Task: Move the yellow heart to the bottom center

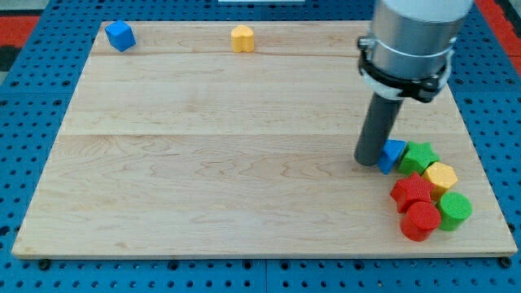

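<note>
The yellow heart (242, 38) lies near the top edge of the wooden board (220, 163), a little left of centre. My tip (369, 163) rests on the board far from it, at the right side, touching the left side of a small blue block (393, 155). The rod rises from there to the arm's grey body (407, 41) at the view's top right.
A blue block (120, 36) sits at the top left corner. Right of my tip is a tight cluster: a green star (421, 155), a yellow hexagon (442, 176), a red star (413, 192), a red cylinder (421, 220) and a green cylinder (454, 210).
</note>
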